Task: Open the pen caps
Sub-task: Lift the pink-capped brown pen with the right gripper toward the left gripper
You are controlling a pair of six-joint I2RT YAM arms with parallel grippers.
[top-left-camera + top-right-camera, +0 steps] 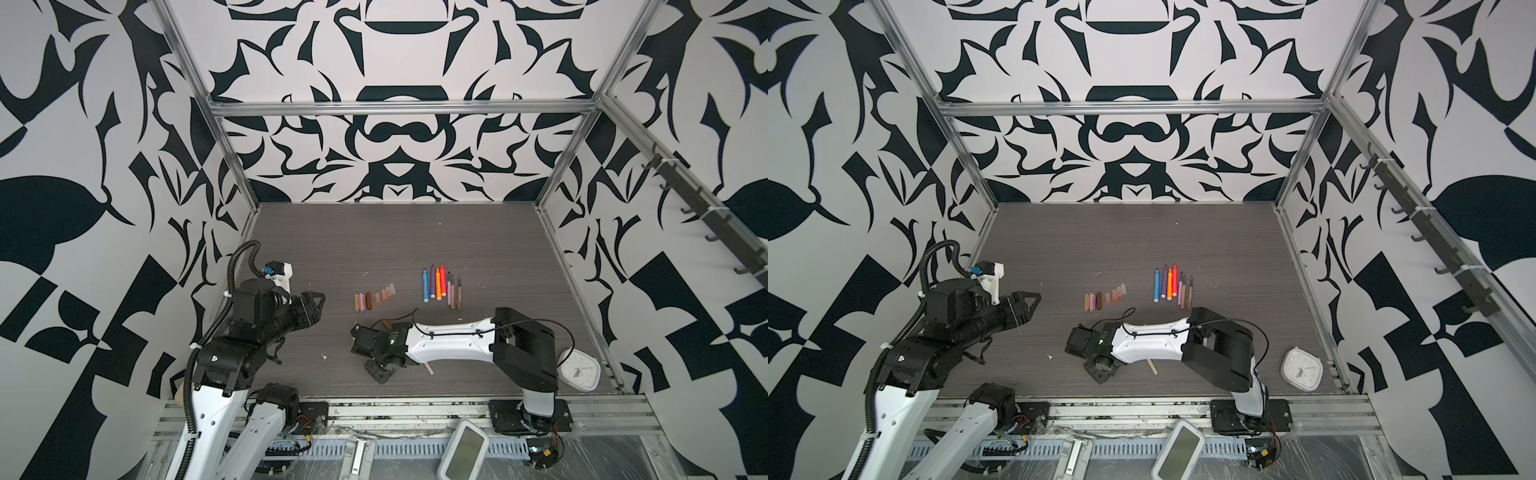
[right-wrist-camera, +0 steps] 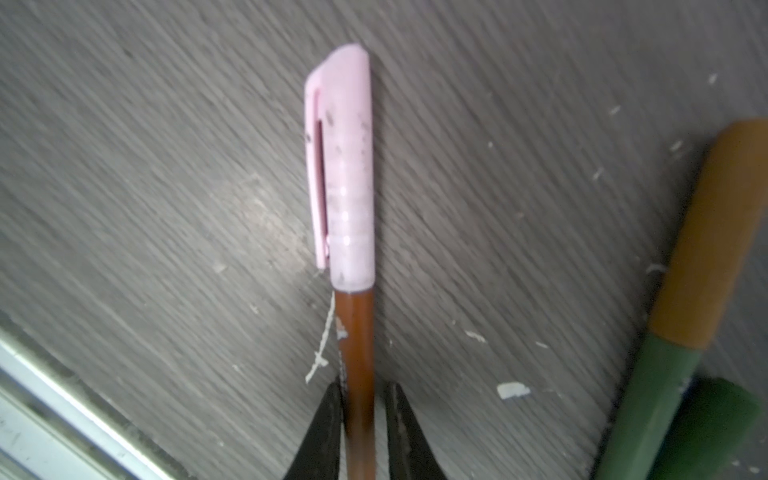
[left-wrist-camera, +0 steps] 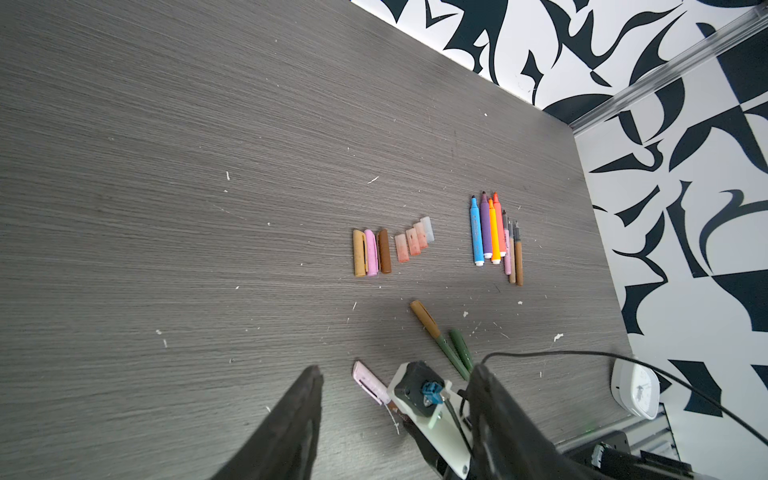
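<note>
Subject: the pink cap (image 2: 345, 166), with side clip, scuffed and speckled, fully seated on a brown barrel (image 2: 358, 340) at the near-middle of the table (image 1: 374, 232). It is judged light, rigid, smooth plastic with a friction fit, best pinched mid-length, off the clip. The right gripper (image 2: 362, 401) is closing on the barrel below the cap. The left gripper (image 1: 314, 303) hangs half-open and empty at the left.

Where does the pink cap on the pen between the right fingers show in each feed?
Top views: hidden in both under the right arm's wrist.
Left wrist: pink cap beside the right arm's wrist camera.
Right wrist: pink cap mid-picture, on the brown pen beyond the right fingers.
Shared landmark: tan cap on the neighbouring green pen, also peeking past the wrist in a top view.
</note>
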